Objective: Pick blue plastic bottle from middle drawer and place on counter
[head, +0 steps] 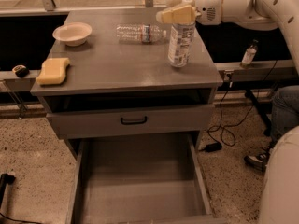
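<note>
The blue plastic bottle (181,45) stands upright on the counter (117,69) near its right edge, base touching the surface. My gripper (181,9) comes in from the right and is at the bottle's top, with its yellowish fingers (176,16) opening around the neck and cap. The middle drawer (140,181) is pulled open at the bottom of the view, and its bare floor holds nothing.
A clear bottle with a red-and-blue band (140,32) lies on its side at the counter's back. A white bowl (72,33) and a yellow sponge (53,70) sit at the left. A closed drawer front with a black handle (133,120) is above the open drawer. A person's leg (282,120) and cables (223,132) are at the right.
</note>
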You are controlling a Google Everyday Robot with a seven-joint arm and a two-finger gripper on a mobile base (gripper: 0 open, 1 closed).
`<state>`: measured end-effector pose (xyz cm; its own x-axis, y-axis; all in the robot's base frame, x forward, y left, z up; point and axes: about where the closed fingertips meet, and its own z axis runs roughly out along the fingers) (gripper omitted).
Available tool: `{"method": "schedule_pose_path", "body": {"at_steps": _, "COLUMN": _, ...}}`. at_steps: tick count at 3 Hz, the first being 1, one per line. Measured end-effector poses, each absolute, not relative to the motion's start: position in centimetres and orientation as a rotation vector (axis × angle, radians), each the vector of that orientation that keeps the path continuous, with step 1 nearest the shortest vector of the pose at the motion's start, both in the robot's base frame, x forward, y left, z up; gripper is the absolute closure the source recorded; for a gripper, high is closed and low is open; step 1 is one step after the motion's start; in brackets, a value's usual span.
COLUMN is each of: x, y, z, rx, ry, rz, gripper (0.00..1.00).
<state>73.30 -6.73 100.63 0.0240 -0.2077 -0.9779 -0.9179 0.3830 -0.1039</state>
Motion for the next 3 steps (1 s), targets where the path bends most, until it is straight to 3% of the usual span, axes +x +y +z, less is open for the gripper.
{"method": "schedule_pose_path", "body": {"at_steps": 3, "x": 73.09, "y": -6.84, "z": 99.84, "rx": -1.078, "ry": 1.464, "rz": 0.805, "gripper": 0.15}}
